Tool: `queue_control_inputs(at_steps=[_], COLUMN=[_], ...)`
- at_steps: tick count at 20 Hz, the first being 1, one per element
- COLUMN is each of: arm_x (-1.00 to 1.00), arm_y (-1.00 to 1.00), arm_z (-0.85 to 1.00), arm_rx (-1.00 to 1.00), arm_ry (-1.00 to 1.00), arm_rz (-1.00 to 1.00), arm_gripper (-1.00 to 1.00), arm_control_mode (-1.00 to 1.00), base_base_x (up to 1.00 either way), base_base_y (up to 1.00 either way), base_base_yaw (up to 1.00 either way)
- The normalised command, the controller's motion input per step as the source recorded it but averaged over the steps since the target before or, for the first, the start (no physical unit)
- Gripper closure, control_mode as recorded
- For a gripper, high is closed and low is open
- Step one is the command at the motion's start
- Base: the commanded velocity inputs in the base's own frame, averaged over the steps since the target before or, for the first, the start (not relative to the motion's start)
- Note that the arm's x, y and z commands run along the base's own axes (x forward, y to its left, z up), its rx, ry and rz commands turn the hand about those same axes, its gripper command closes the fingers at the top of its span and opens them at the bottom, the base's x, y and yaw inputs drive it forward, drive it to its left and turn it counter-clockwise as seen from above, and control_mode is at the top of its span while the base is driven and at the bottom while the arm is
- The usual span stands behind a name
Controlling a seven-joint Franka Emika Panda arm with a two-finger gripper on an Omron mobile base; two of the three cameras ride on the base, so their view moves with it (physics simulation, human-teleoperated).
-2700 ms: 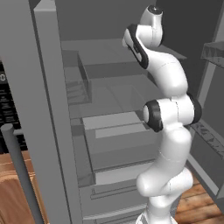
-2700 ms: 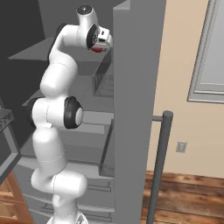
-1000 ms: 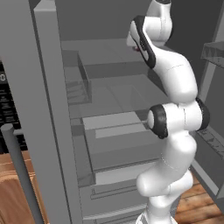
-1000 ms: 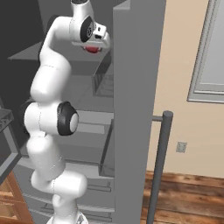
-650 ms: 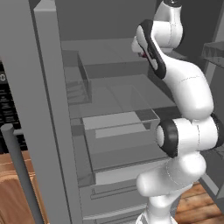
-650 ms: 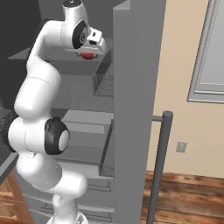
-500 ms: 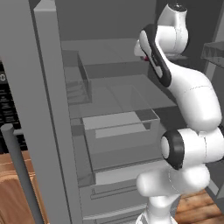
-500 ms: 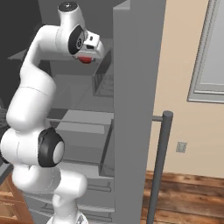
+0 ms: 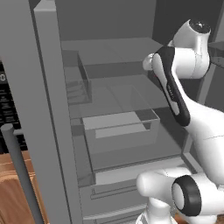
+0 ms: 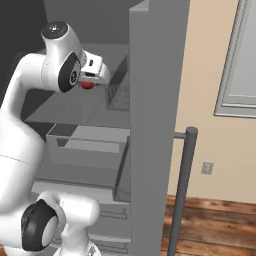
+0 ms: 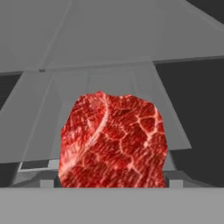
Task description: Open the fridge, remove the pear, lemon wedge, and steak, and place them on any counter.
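The grey fridge (image 9: 48,109) stands open, with its doors (image 10: 155,100) swung out on either side. My gripper (image 10: 90,81) hangs in front of the upper shelves, shut on the steak (image 10: 87,84), a red marbled slab. In the hand view the steak (image 11: 113,140) sits right before the camera, between the fingertips, with a grey fridge shelf (image 11: 109,52) behind it. The reddish-brown counter (image 9: 13,197) shows at the lower left. The pear and the lemon wedge are out of view.
Inside the fridge are grey shelves, a clear bin (image 9: 78,85) at the left and a clear drawer (image 9: 120,131) in the middle. A vertical bar handle (image 10: 182,185) stands off each door's edge. My own elbow (image 9: 188,197) bulks low in front of the fridge.
The hand has come down and back from the upper shelf with the steak still in it, while the elbow has swung low and outward.
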Motion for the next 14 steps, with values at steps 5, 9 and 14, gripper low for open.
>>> queue_control_inputs(at_steps=[5, 9, 14], arm_x=[-1.0, -1.0, -1.0], arm_y=[0.0, 0.0, 0.04], arm_z=[0.25, 0.25, -0.04], arm_rx=[0.0, 0.0, 0.0], arm_ry=[0.0, 0.08, 0.03], arm_rz=[0.0, 0.0, 0.03], arm_gripper=[1.0, 1.0, 1.0], arm_control_mode=[-1.0, -1.0, -1.0], base_base_x=[0.0, 0.0, 0.0], base_base_y=[0.0, 0.0, 0.0], base_base_yaw=[0.0, 0.0, 0.0])
